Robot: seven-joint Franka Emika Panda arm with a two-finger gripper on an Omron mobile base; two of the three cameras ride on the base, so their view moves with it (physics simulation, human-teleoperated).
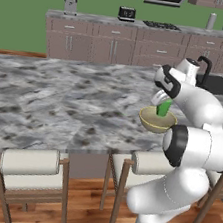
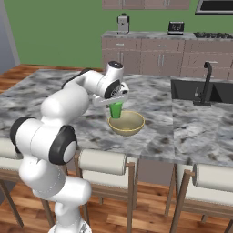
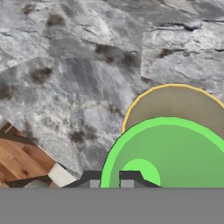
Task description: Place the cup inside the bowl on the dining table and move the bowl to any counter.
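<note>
My gripper (image 1: pixel 161 101) (image 2: pixel 114 101) (image 3: pixel 110 180) is shut on the rim of the bright green cup (image 1: pixel 163 109) (image 2: pixel 116 110) (image 3: pixel 170 153). The upright cup hangs over the tan-yellow bowl (image 1: pixel 157 121) (image 2: pixel 127 124) (image 3: pixel 175 105), towards one side of it. Its base reaches about the level of the bowl's rim; I cannot tell whether it touches the inside. The bowl stands on the marble dining table (image 1: pixel 60 96) (image 2: pixel 154 100) near the front edge. In the hand view the cup's open mouth covers much of the bowl.
Cushioned stools (image 1: pixel 29 164) (image 2: pixel 102 161) line the table's near edge. A dark sink (image 2: pixel 191 88) with a black faucet (image 2: pixel 207 84) lies right of the bowl. The counter (image 1: pixel 97 19) (image 2: pixel 150 35) along the far wall carries a toaster (image 1: pixel 127 13) and a stove (image 1: pixel 160 25).
</note>
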